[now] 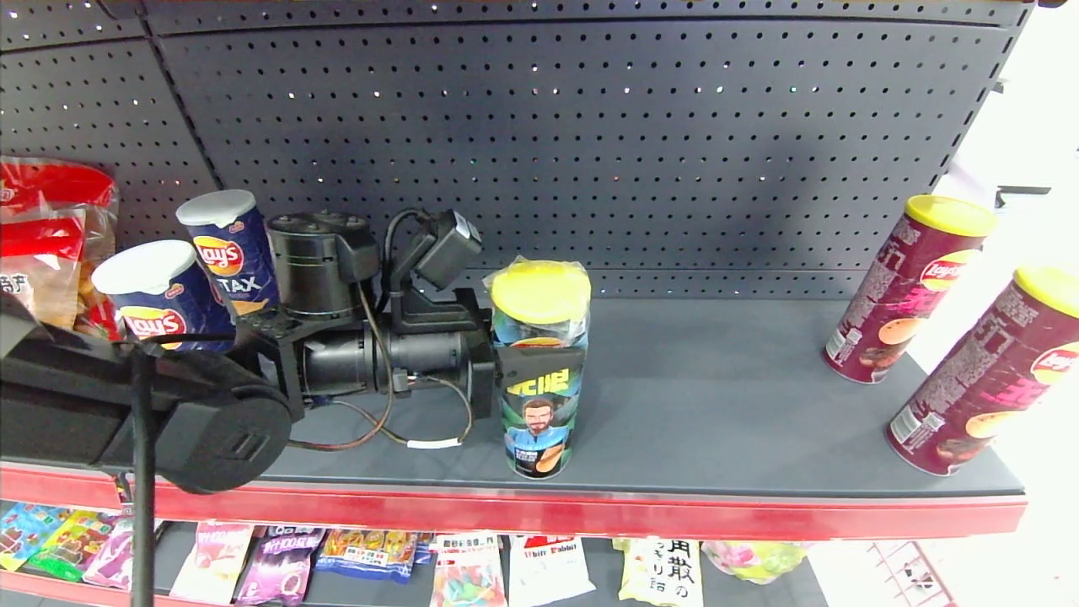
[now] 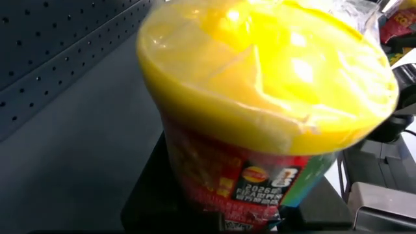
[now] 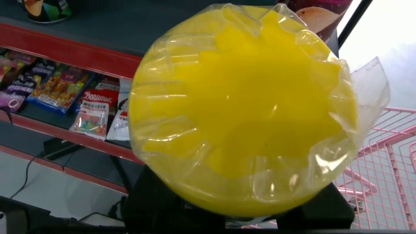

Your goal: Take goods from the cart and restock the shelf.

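My left gripper (image 1: 539, 367) is clamped across the middle of the can (image 1: 536, 426), which stands upright on the shelf (image 1: 716, 396) close to the red lip (image 1: 590, 510); I can't be sure its base is fully down. That is my main worry. If I let go with the can a touch high or tilted, it could rock forward and go over the lip, as it sits so near the front. The loose film around its lid might also catch on a finger and drag it as I pull away. The arm lies just beside the blue cans (image 1: 232, 244), so a careless retreat could knock them into the bags behind. The maroon cans (image 1: 910, 287) are well apart and safe. My right gripper (image 3: 237, 221) looks closed on a second can (image 3: 240, 110), held below shelf level near the cart (image 3: 383, 169); lifting it straight up could strike the lip.
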You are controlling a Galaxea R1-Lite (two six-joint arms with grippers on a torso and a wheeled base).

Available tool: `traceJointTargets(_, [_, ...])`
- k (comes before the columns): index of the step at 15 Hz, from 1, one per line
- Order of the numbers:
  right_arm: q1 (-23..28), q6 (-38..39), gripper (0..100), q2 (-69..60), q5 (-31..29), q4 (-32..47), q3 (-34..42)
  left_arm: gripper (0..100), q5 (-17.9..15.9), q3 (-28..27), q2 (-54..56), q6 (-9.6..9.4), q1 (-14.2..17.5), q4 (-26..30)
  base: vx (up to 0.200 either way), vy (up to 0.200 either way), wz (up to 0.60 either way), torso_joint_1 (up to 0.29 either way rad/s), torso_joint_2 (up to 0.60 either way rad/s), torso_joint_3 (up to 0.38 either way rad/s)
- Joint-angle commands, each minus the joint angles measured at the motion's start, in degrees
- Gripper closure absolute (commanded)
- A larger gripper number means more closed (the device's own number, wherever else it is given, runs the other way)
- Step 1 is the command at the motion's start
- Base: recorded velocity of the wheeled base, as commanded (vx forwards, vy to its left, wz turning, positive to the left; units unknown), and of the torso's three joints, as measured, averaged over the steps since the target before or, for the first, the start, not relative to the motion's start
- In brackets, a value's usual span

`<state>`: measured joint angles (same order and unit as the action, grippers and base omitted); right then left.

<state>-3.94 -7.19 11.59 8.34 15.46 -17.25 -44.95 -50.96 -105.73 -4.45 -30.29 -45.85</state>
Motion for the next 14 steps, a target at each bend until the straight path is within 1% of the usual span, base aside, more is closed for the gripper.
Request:
traceJointTargets(1, [0.0, 0.0, 100, 0.1, 0.0, 0.0, 0.0, 100, -0.1, 0.6, 0.3, 0.06, 0.0, 0.1, 0.0, 0.0, 0.0, 0.0, 0.0, 0.0])
traceJointTargets(7, [0.0, 0.0, 100, -0.1, 0.0, 0.0, 0.0, 100, -0.1, 1.4, 0.3, 0.14, -0.2, 0.2, 0.0, 0.0, 0.0, 0.0, 0.0, 0.0])
traceJointTargets(8, [0.0, 0.0, 100, -0.1, 0.0, 0.0, 0.0, 100, 0.0, 1.3, 0.6, 0.32, -0.2, 0.3, 0.0, 0.0, 0.0, 0.0, 0.0, 0.0])
traceJointTargets(10, [0.0, 0.0, 100, -0.1, 0.0, 0.1, 0.0, 100, 0.5, 1.4, 1.2, 1.29, -0.6, 0.3, 0.0, 0.0, 0.0, 0.0, 0.0, 0.0])
traceJointTargets(14, [0.0, 0.0, 100, -0.1, 0.0, 0.1, 0.1, 100, 0.6, 2.2, 1.6, 1.29, -0.6, 0.2, 0.0, 0.0, 0.0, 0.0, 0.0, 0.0])
